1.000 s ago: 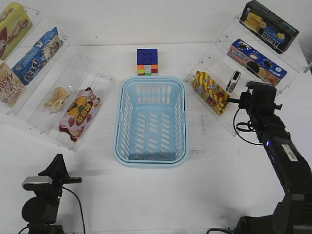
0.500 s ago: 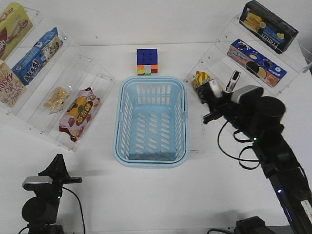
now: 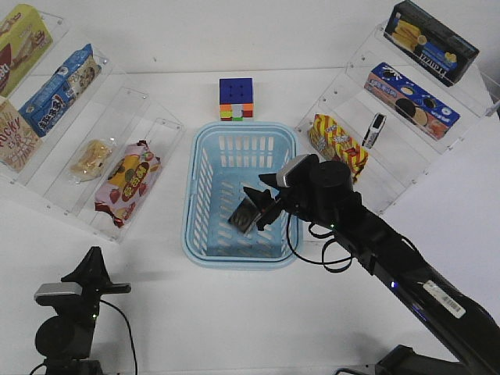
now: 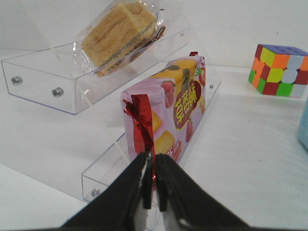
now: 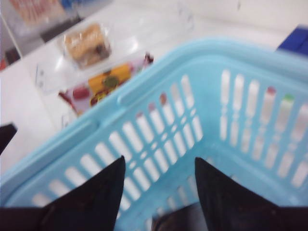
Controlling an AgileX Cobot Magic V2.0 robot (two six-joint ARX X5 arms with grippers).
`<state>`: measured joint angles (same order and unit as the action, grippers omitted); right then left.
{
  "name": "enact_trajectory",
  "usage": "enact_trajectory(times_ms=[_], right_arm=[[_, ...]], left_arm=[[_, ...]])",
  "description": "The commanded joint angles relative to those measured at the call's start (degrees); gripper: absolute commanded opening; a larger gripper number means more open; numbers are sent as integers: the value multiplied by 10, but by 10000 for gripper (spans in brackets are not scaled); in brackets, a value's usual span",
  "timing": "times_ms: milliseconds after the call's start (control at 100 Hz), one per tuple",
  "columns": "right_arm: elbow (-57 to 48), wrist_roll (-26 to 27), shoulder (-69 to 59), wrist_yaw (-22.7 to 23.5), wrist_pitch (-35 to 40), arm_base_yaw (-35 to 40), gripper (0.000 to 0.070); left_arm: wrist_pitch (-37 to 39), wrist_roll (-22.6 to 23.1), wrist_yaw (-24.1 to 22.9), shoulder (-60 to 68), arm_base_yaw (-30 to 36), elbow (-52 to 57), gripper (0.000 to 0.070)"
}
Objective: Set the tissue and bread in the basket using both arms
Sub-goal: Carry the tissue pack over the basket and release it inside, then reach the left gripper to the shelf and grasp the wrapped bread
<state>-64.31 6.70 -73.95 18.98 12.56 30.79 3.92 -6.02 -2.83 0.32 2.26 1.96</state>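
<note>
The light-blue basket (image 3: pixel 242 131) stands mid-table. My right gripper (image 3: pixel 263 206) hangs over its inside, jaws open. One black tissue pack (image 3: pixel 245 216) lies tilted in the basket just below the fingertips; in the right wrist view it is a dark blur (image 5: pixel 180 222) under the open gripper (image 5: pixel 159 166). A second tissue pack (image 3: pixel 375 130) stands on the right shelf. The wrapped bread (image 3: pixel 92 158) lies on the left shelf and shows in the left wrist view (image 4: pixel 120 36). My left gripper (image 3: pixel 94 255) (image 4: pixel 153 161) is shut and empty, well short of the shelf.
A pink strawberry bag (image 3: pixel 126 181) (image 4: pixel 168 110) lies beside the bread on the clear left shelves. A red-yellow snack bag (image 3: pixel 337 146) and cookie boxes (image 3: pixel 412 96) sit on the right shelves. A colour cube (image 3: pixel 236 99) stands behind the basket.
My right arm swung from the right shelf to over the basket carrying a tissue pack. Its jaws are now open and the pack is in the basket. The left arm has not moved.
</note>
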Motion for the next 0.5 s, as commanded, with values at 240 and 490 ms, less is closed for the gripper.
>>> enact_trajectory(times_ms=[240, 490], right_arm=[[5, -7, 130, -100, 45, -103, 0], [235, -18, 319, -141, -148, -121, 0]], left_arm=[[61, -232, 8, -1, -1, 3, 1], [-84, -184, 22, 80, -1, 175, 1]])
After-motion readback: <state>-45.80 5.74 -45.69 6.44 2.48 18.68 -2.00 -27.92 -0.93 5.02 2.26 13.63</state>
